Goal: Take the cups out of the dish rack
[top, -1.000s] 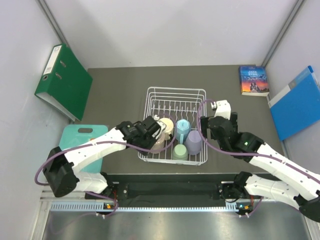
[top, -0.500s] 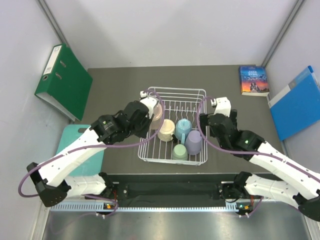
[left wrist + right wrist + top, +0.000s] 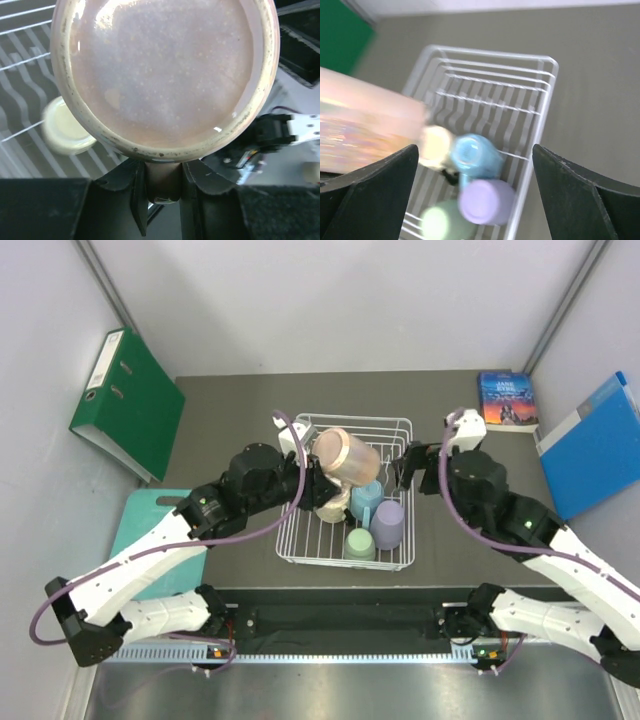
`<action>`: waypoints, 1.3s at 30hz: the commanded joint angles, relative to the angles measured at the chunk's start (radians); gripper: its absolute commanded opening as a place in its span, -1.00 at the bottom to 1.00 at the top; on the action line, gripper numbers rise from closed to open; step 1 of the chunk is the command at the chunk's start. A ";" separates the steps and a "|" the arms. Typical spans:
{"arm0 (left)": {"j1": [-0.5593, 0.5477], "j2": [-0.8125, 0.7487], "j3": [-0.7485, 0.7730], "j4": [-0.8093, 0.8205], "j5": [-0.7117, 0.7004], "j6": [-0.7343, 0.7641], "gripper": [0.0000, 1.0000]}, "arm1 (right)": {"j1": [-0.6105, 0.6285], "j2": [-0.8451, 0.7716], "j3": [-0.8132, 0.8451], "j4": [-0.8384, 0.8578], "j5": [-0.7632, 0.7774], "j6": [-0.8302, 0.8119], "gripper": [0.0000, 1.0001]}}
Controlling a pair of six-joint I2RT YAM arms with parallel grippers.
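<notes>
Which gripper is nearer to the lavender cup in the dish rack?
Right. The right gripper hangs open over the right edge of the dish rack, just behind the lavender cup. The left gripper, shut on the pink cup, is over its left side, farther away.

Dish rack (image 3: 541,87): white wire.
Inside: cream cup (image 3: 436,145), light blue cup (image 3: 473,155), lavender cup (image 3: 485,200), sage green cup (image 3: 440,223).
Pink cup (image 3: 366,122): blurred, left.

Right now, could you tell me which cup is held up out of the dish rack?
The pink cup, gripped by the left end effector; the other four sit in the dish rack.
</notes>
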 commanded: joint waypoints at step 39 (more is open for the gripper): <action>0.038 0.150 -0.312 1.263 0.471 -0.628 -1.00 | -0.274 -0.016 -0.138 0.660 -0.904 0.369 -0.44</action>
